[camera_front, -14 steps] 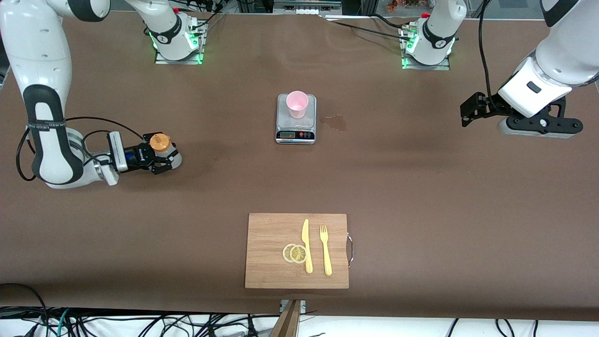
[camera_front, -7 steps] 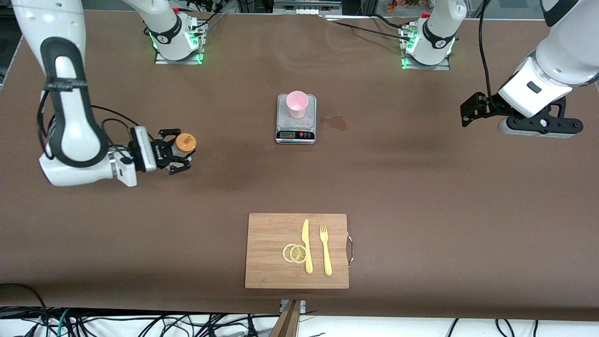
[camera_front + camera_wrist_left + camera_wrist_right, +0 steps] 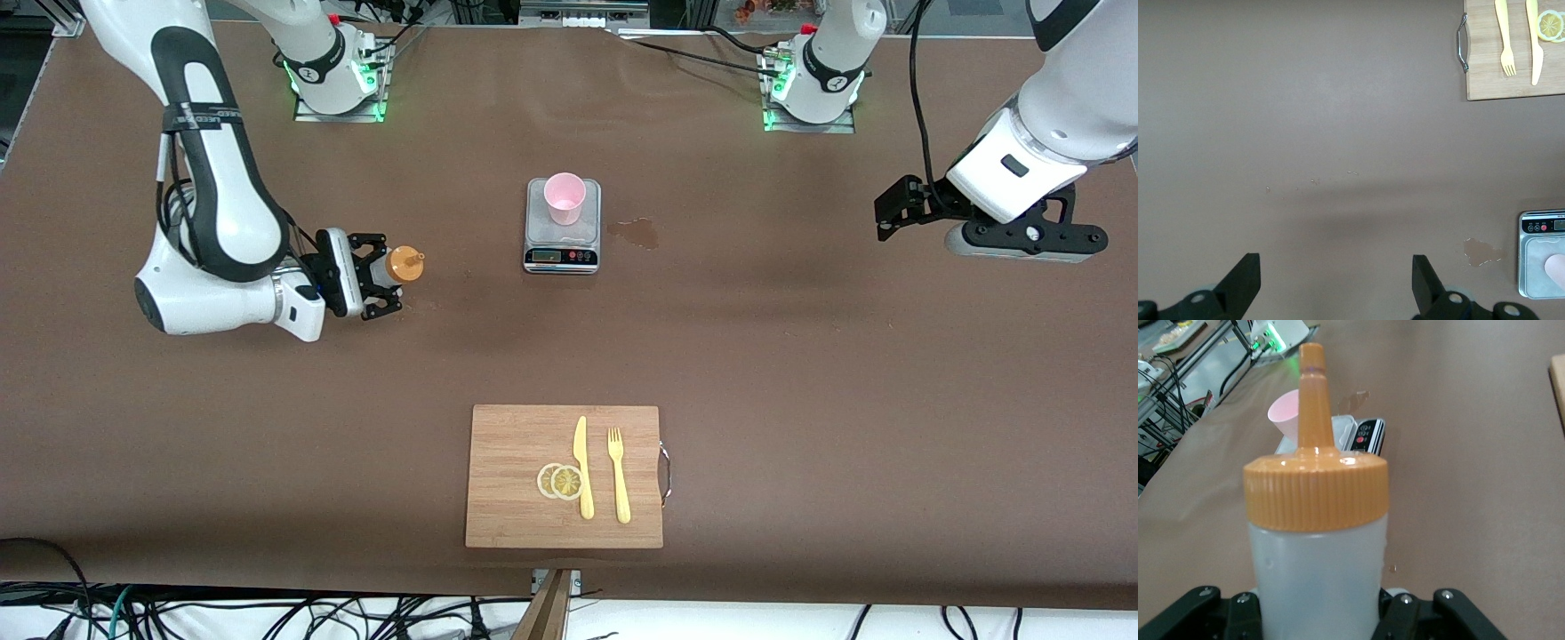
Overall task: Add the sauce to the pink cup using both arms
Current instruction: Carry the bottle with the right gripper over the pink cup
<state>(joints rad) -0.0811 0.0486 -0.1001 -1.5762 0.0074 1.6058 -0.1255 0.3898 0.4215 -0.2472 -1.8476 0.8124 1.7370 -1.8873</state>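
Right gripper: pinched the sauce, nozzle tilted toward the pink cup.
Pink cup: on the scale.
Left gripper: spread, waited farther from the scale.

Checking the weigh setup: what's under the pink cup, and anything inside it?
The pink cup stands on a small kitchen scale. Its inside looks empty pink; the very bottom and the plate patch beneath it are hidden.

The right gripper is clamped tight, held tilted above the table; the left gripper waits, spread wide.
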